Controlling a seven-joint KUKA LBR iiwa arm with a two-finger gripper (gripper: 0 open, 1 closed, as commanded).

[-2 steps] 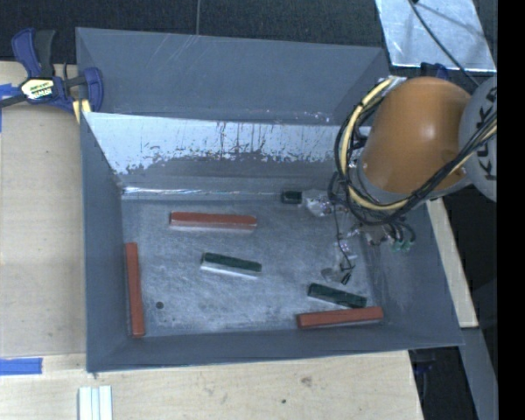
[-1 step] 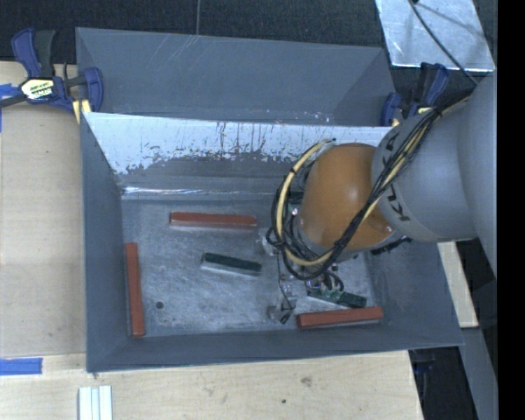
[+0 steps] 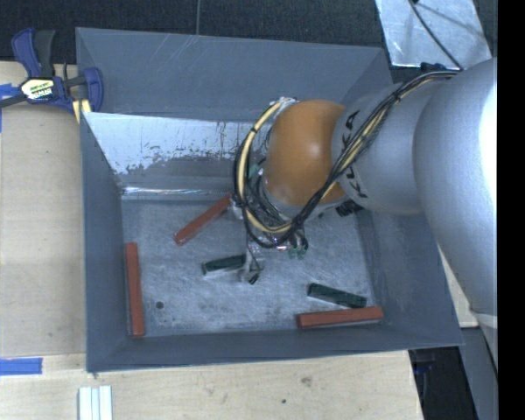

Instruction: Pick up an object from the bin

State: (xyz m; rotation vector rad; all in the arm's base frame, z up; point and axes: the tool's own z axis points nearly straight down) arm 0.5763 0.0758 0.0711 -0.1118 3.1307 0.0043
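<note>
My gripper (image 3: 253, 268) hangs below the arm's wrist near the middle of the bin floor. Its tip is at the right end of a small dark green bar (image 3: 222, 266) that lies flat and roughly level; whether it touches the bar I cannot tell. A red-brown stick (image 3: 202, 221) lies slanted just up and left of the gripper, its upper end reaching under the wrist.
A second dark green bar (image 3: 337, 296) lies at the lower right, with a red-brown stick (image 3: 339, 318) along the front wall beside it. Another red-brown stick (image 3: 136, 288) lies along the left wall. The arm covers the bin's right back part.
</note>
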